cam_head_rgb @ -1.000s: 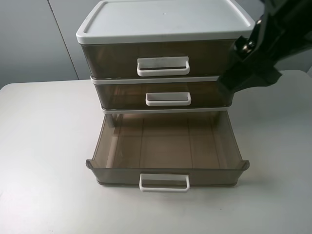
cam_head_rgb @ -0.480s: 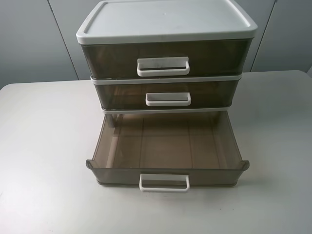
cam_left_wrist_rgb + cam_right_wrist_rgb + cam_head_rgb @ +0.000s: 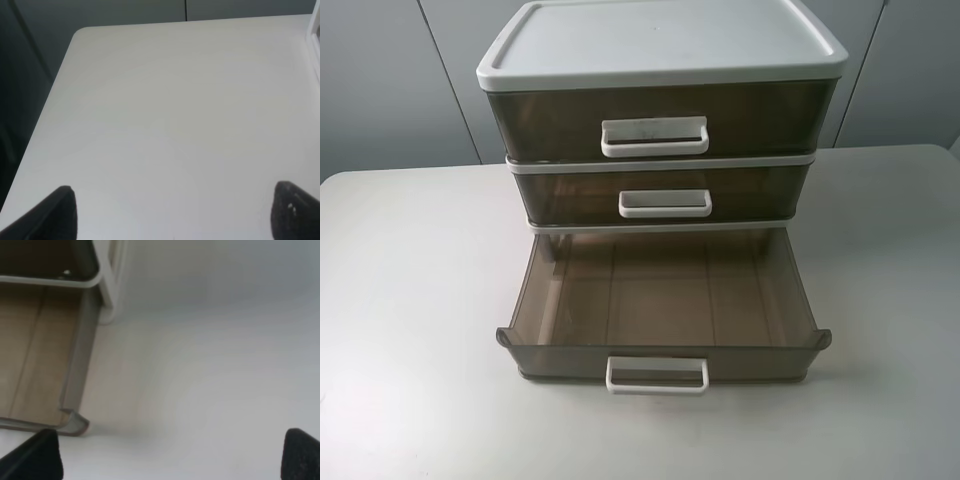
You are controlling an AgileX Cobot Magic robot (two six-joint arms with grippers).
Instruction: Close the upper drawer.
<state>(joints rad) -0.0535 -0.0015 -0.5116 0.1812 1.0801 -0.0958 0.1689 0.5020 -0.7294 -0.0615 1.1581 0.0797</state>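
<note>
The left hand (image 3: 172, 215) and right hand (image 3: 170, 455) both hung released over the surface (image 3: 410, 300), fingers spread wide, holding nothing. The upper drawer (image 3: 550, 120), at the top of the cabinet (image 3: 660, 40), already sat flush, so a further push would likely shove the light cabinet toward the far edge. The bottom drawer (image 3: 560, 358), pulled out toward the near side, was empty.

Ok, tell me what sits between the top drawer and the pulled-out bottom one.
The middle drawer, pushed in, sits between the upper drawer and the open bottom drawer. The high exterior view shows it.
</note>
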